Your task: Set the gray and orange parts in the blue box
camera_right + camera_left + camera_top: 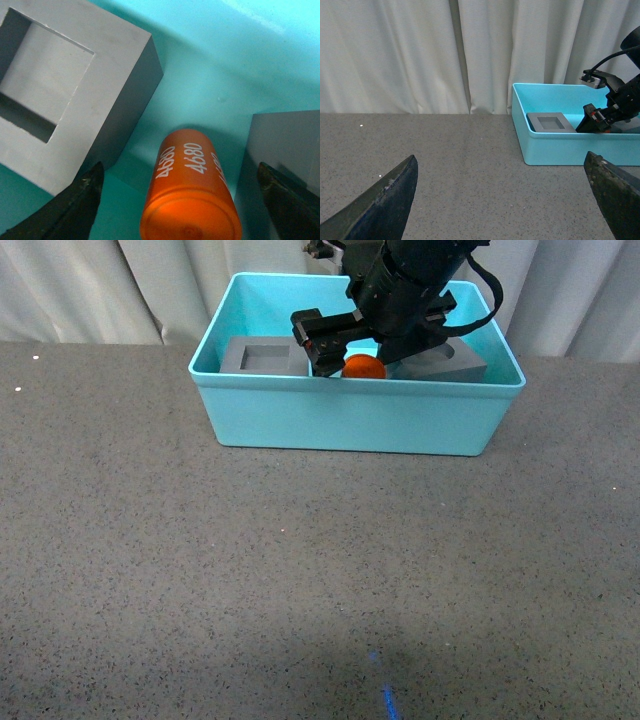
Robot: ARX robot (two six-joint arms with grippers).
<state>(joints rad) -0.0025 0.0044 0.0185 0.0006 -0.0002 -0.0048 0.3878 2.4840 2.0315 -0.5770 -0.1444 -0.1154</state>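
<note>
Note that the blue box point(350, 420) stands on the gray speckled surface point(300, 580) in front of a white curtain point(420, 50). Inside it, the gray cube with the square recess point(262, 355) sits at the left, and a second gray cube point(450, 362) sits at the right, largely hidden by the arm; its recess cannot be seen. The orange cylinder point(192, 192), printed "4680", stands upright on the box floor between the two cubes, just beside each. Observe that the right hand point(345, 345) is lowered into the box over the cylinder, its fingers point(75, 210) spread and released, gripping nothing. The left hand point(502, 200) is away from the box, over bare surface, also spread wide and empty.
</note>
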